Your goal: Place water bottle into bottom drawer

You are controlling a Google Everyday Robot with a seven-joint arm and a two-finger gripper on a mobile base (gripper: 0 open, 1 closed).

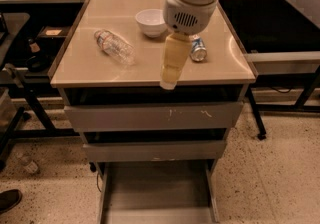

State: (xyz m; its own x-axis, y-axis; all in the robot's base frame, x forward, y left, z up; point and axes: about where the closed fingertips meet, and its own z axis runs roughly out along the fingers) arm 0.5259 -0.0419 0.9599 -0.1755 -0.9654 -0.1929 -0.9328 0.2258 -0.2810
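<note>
Gripper: my gripper hung pointing down over the front edge of the top, right of its middle.
Grip: I could not tell whether it was parted or closed; I saw nothing held in it.
Bottle: the bottle lay on its side on the left half of the top, apart from me and untouched.
Bearing: in the view it lay at about 10 o'clock from my gripper, to the left and farther back.
Long axis: it ran slantwise, from about 10 o'clock to 4 o'clock, with the near end turned toward me.
What that called for: I judged I had to go left and back, and turn the wrist to close across that slant, not along it.
Neighbours: the bowl stood at 12 o'clock from me, and the can lay near at 1 o'clock; both were clear of the bottle.
Drawer: the bottom drawer stood pulled out at 6 o'clock, well below me, its floor bare.
Progress: by my reading the pick was not yet begun.
</note>
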